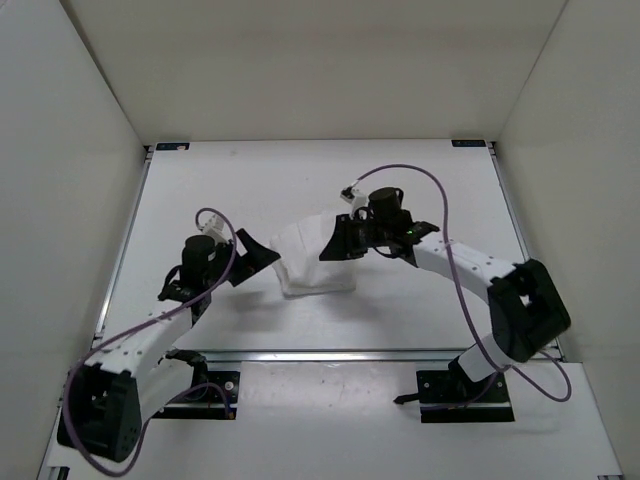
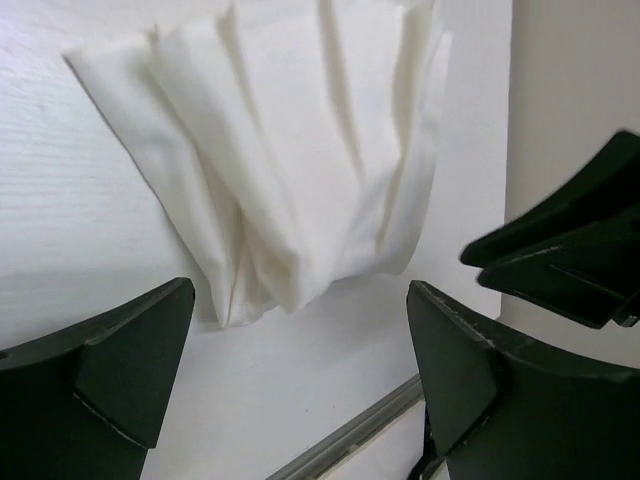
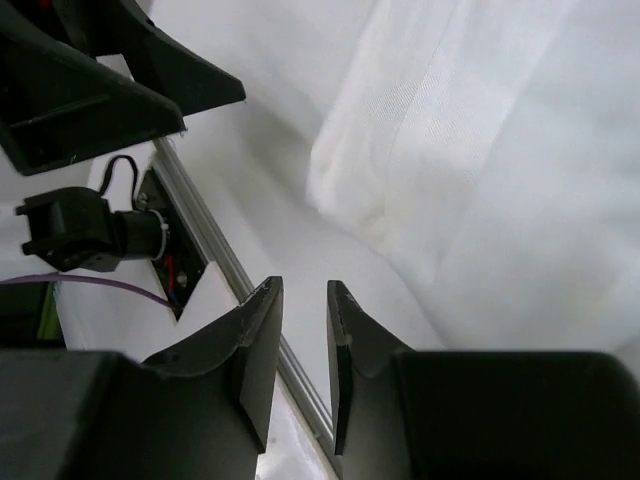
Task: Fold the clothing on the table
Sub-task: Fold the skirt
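The arm bases (image 1: pixel 205 390) sit nearest me, bolted just behind the metal edge rail (image 1: pixel 330 353).

1. Left gripper (image 2: pixel 300 310): released, jaws wide apart, nothing between them. It hovers just beside the left edge of the clothing (image 1: pixel 315 262).
2. Right gripper (image 3: pixel 305 300): jaws nearly together with a narrow gap, empty. It hangs over the right side of the clothing.
3. Clothing: a compact, pleated white bundle lying on the table (image 1: pixel 250 185), between the two grippers and nearer the front rail than the far edge. I judge it partly folded, with the layers loose.

Hazards, in my judgement:
- The wide left jaws may pinch several layers at once and drag the whole bundle instead of one flap.
- The narrow right jaws may push the thin fabric instead of admitting it.
- The grippers are near each other, so converging moves risk contact.
- Ungripped pleats may spring open.
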Robot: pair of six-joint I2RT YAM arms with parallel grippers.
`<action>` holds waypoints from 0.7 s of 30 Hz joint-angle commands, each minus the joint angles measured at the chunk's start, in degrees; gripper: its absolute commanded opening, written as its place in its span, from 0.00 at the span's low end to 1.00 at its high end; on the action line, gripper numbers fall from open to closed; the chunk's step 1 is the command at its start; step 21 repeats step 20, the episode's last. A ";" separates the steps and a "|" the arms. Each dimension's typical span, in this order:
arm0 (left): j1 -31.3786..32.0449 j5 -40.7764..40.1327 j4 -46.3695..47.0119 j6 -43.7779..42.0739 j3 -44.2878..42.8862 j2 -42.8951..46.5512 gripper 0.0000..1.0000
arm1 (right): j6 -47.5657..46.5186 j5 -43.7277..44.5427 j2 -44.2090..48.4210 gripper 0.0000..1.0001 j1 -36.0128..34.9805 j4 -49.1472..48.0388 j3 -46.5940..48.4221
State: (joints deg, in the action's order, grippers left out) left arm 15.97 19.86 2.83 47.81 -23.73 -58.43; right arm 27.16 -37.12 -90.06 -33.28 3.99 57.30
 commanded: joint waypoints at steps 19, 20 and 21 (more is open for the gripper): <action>-0.59 4.58 -26.81 -10.81 -6.33 12.74 0.99 | -0.61 5.91 14.21 0.28 2.44 0.30 -10.55; -0.15 2.92 -29.09 -11.85 -7.64 12.30 0.99 | -2.27 8.97 14.12 0.35 1.91 2.49 -9.32; -0.15 2.92 -29.09 -11.85 -7.64 12.30 0.99 | -2.27 8.97 14.12 0.35 1.91 2.49 -9.32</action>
